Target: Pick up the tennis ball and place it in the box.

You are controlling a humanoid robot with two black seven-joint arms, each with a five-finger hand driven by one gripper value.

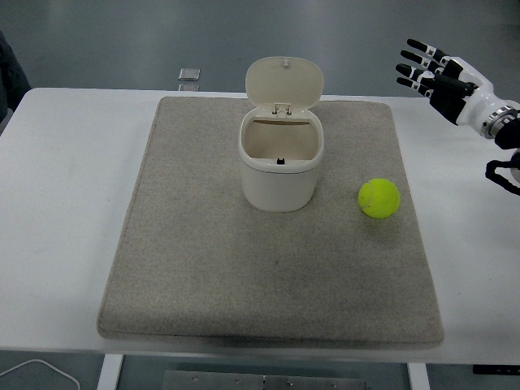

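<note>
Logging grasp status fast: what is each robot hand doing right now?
Left robot hand: not in view.
Right robot hand: open, fingers spread, holding nothing, raised near the table's far right, away from the tennis ball.

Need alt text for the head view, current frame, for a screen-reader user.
A yellow tennis ball lies on a grey mat to the right of a cream box whose hinged lid stands open. The robot's right hand hovers at the upper right with fingers spread, holding nothing, well away from the ball. The mat covers most of a white table.
</note>
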